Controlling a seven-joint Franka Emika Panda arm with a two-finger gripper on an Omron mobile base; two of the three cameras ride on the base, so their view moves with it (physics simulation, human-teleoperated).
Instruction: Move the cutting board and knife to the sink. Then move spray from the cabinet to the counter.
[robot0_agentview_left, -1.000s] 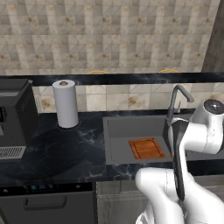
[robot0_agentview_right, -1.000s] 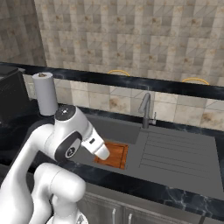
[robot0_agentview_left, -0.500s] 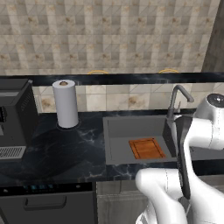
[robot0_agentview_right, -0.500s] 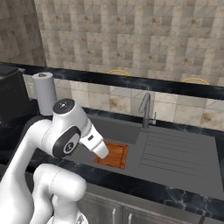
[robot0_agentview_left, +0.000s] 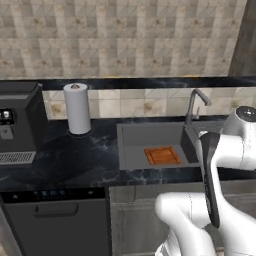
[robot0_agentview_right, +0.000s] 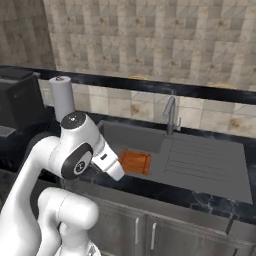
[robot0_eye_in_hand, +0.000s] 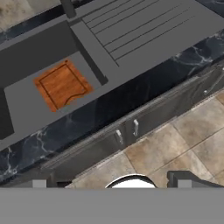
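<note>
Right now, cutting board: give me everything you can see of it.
The cutting board is a flat, rectangular, reddish-brown board with a wood-grain look and a thin dark groove running just inside its edge. It lies flat on the floor of the sink, in the basin's front part, near the wall that borders the ribbed drainboard. In the hand view the groove has a small notch along one side. Nothing rests on it, and no part of the arm touches it.
</note>
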